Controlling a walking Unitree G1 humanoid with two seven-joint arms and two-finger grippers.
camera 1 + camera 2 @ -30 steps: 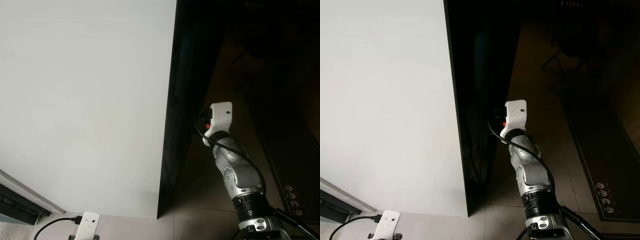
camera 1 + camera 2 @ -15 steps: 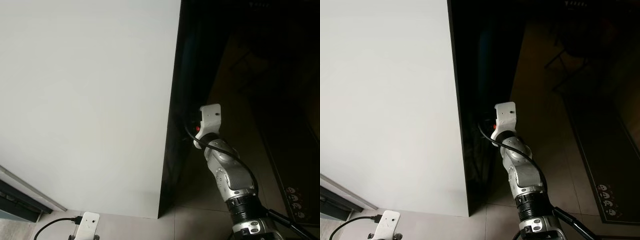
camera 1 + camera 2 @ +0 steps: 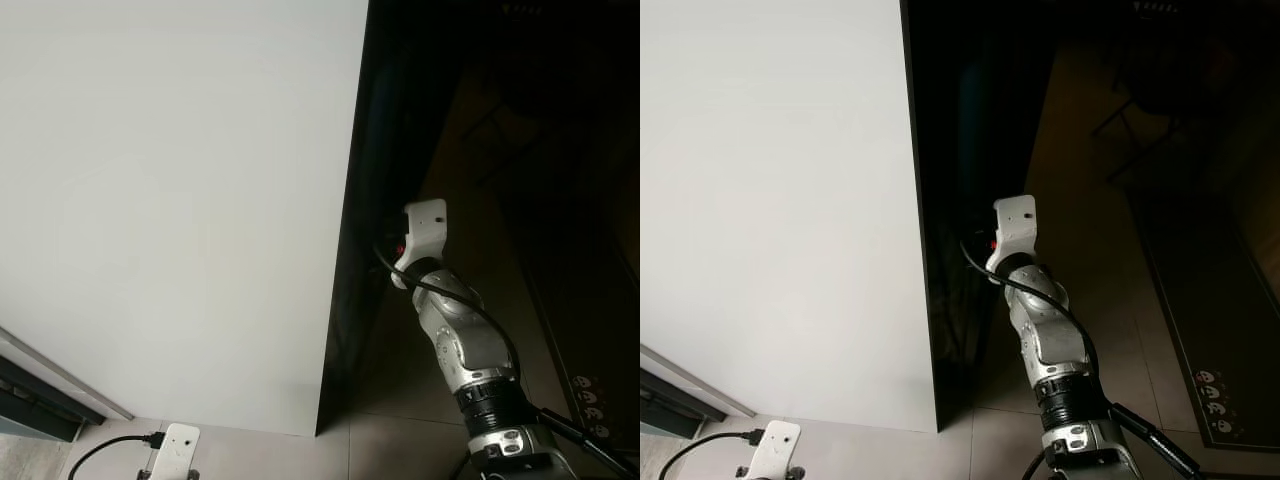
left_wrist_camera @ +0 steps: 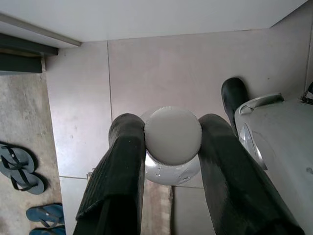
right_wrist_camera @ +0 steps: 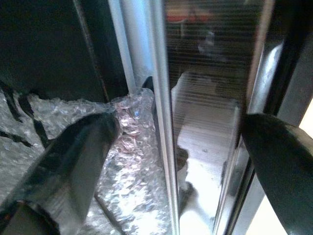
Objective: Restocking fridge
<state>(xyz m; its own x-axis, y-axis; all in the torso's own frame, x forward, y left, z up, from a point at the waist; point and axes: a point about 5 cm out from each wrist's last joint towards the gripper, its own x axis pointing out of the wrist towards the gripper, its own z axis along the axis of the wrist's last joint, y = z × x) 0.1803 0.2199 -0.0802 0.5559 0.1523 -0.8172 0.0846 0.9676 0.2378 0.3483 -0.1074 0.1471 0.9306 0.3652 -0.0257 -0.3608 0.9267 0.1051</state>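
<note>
The fridge shows as a big white side panel [image 3: 180,200] with a dark glass door [image 3: 400,120] to its right. My right arm [image 3: 460,340] reaches up to the door's edge, its white wrist mount [image 3: 425,225] close against it. In the right wrist view my right gripper [image 5: 181,142] is open, its fingers on either side of the door's silver vertical edge strip [image 5: 159,98], with bubble wrap [image 5: 122,171] behind. My left gripper [image 4: 173,147] hangs low over the floor, shut on a round white-capped container [image 4: 172,135].
Tiled floor [image 4: 161,68] lies below the left gripper, with dark sandals [image 4: 19,166] and blue sandals [image 4: 44,215] to one side. A dark patterned rug [image 3: 590,330] lies on the floor right of my right arm. My left wrist mount [image 3: 175,445] shows at the bottom.
Over the last second my right wrist has moved in closer to the dark door's edge. The head view has shifted a little. The left arm has stayed put.
</note>
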